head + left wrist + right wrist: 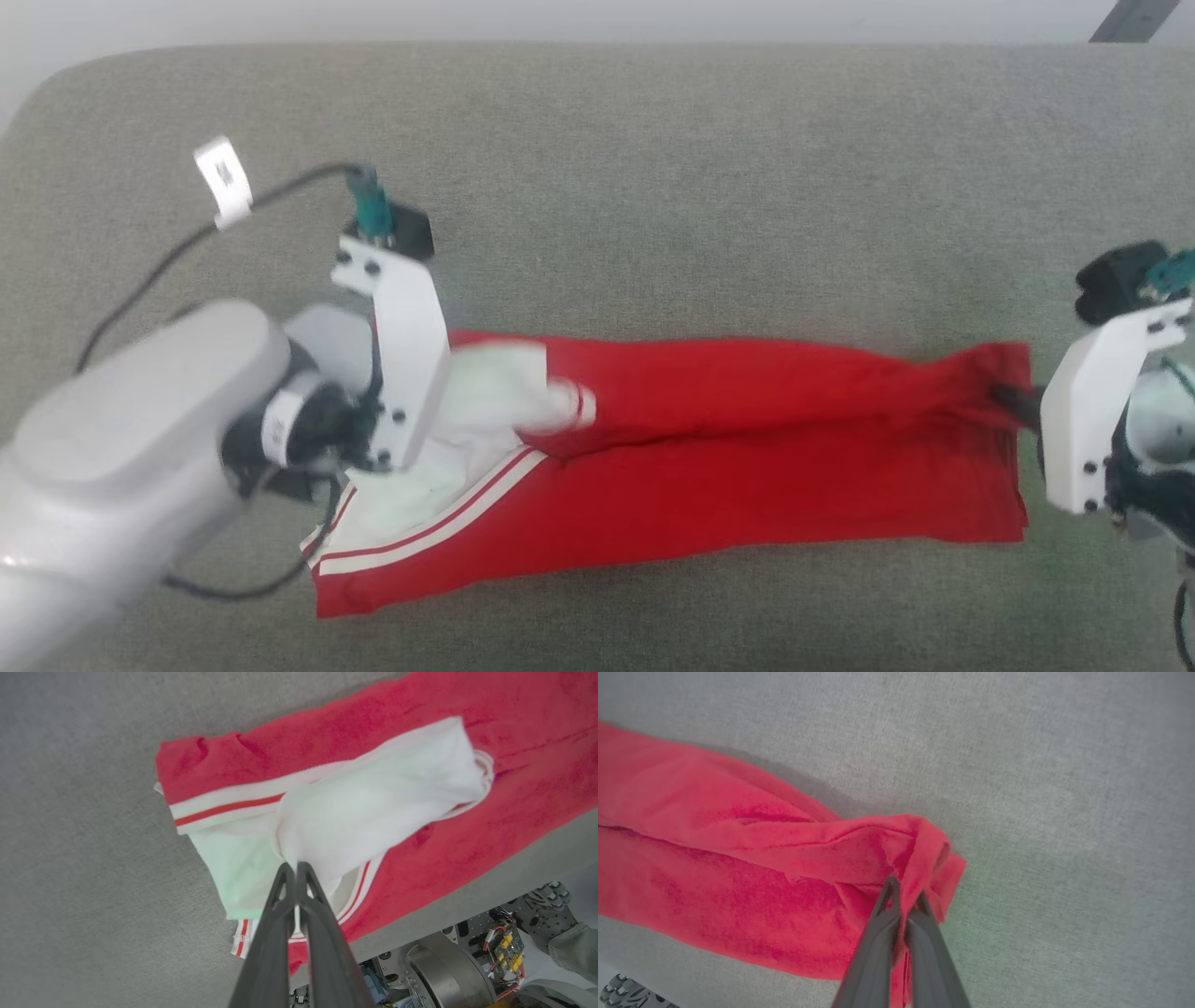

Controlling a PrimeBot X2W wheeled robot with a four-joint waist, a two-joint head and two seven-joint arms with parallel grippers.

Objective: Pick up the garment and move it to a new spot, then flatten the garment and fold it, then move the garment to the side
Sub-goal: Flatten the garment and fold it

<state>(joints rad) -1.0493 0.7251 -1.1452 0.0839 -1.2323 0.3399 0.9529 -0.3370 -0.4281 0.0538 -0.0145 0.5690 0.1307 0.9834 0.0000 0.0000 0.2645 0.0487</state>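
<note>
Head view: a red jersey shirt (747,467) with white sleeves and white-and-red striped trim lies folded into a long band across a grey woven-fabric surface (653,187). Its sleeve end is at the robot's left and its hem end at the right.

Left wrist view: the left gripper (295,870) has its two dark fingers pressed together, pinching a bunch of white sleeve cloth that lies across the red body.

Right wrist view: the right gripper (905,893) is likewise closed, nipping the gathered red hem corner.
</note>
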